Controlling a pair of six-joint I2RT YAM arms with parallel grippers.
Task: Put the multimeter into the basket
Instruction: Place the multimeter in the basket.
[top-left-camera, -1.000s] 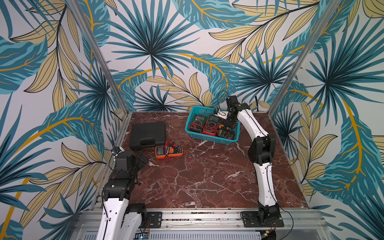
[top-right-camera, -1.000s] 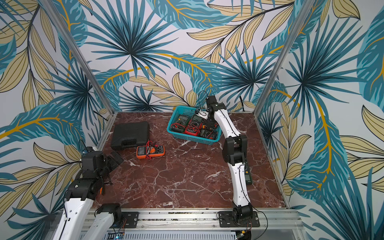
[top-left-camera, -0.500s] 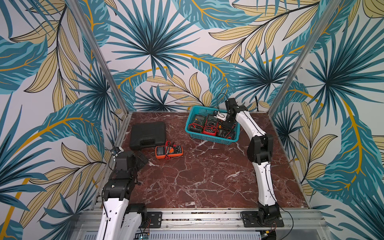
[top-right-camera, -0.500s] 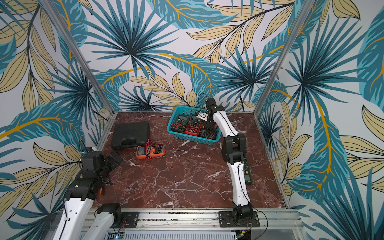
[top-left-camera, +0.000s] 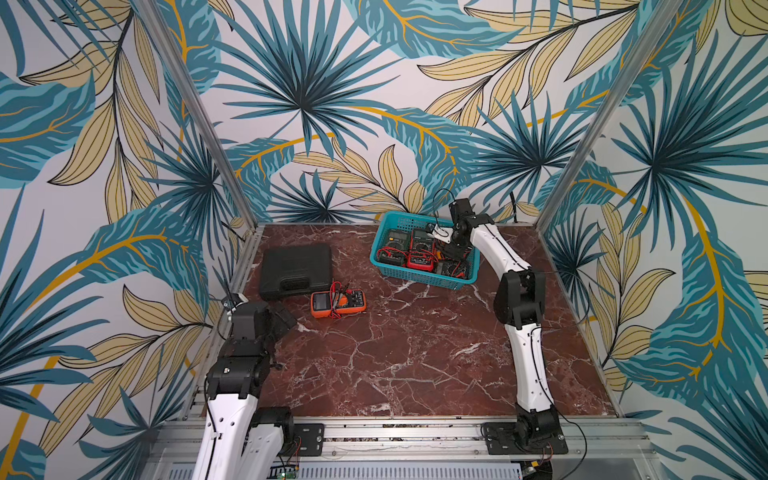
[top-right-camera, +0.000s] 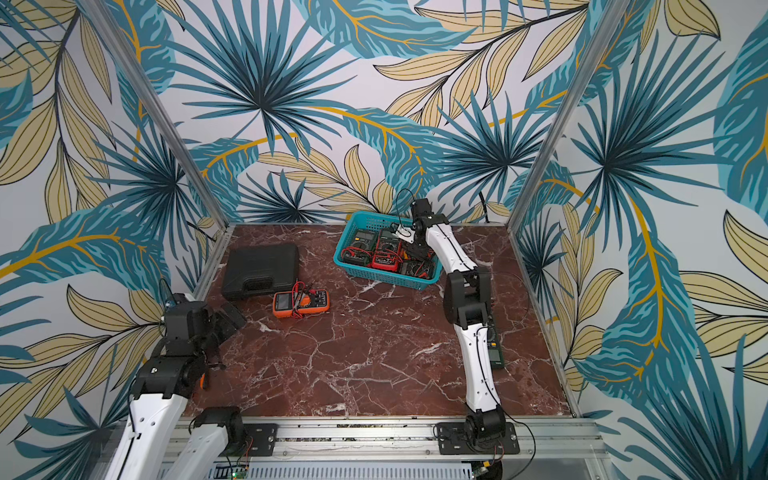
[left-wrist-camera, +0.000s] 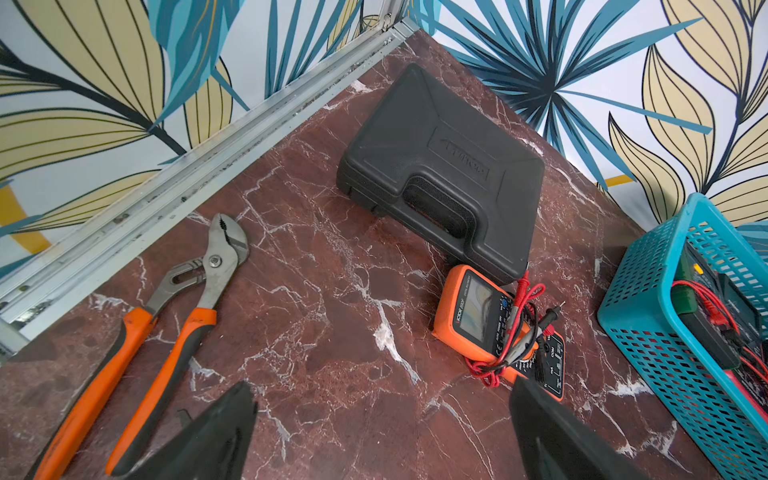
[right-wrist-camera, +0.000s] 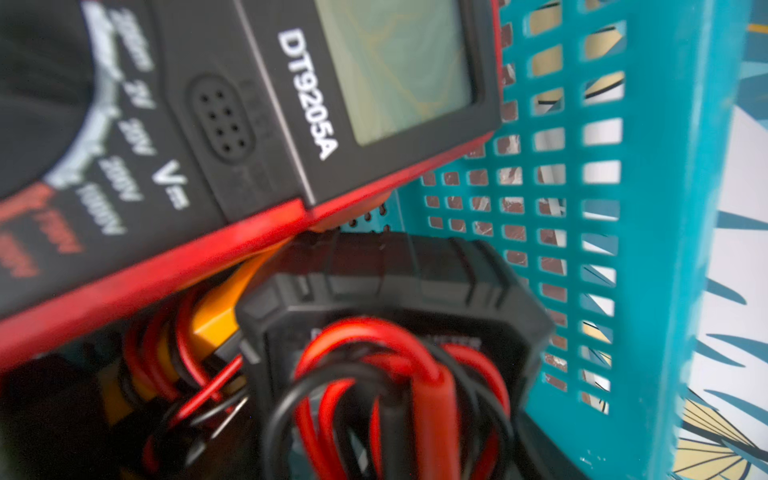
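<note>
An orange multimeter (top-left-camera: 338, 304) (left-wrist-camera: 490, 328) wrapped in red and black leads lies on the marble floor beside the black case. The teal basket (top-left-camera: 424, 279) (top-right-camera: 386, 279) (right-wrist-camera: 648, 208) stands at the back and holds several multimeters. Among them are a red-edged one (right-wrist-camera: 291, 124) and a black one (right-wrist-camera: 395, 307) bound in leads. My right gripper (top-left-camera: 451, 250) reaches down inside the basket's right end, just over the black one. Its fingers do not show clearly. My left gripper (left-wrist-camera: 382, 436) hovers open and empty at the left edge, short of the orange multimeter.
A flat black hard-shell case (top-left-camera: 296, 270) (left-wrist-camera: 440, 166) lies at the back left. Orange-handled pliers (left-wrist-camera: 174, 324) lie by the left rail. A dark green meter (top-right-camera: 494, 345) lies on the floor behind my right arm's lower link. Patterned walls enclose three sides.
My right wrist has shifted slightly away from the back wall over the basket's right end. The left arm and the orange multimeter have not moved.
</note>
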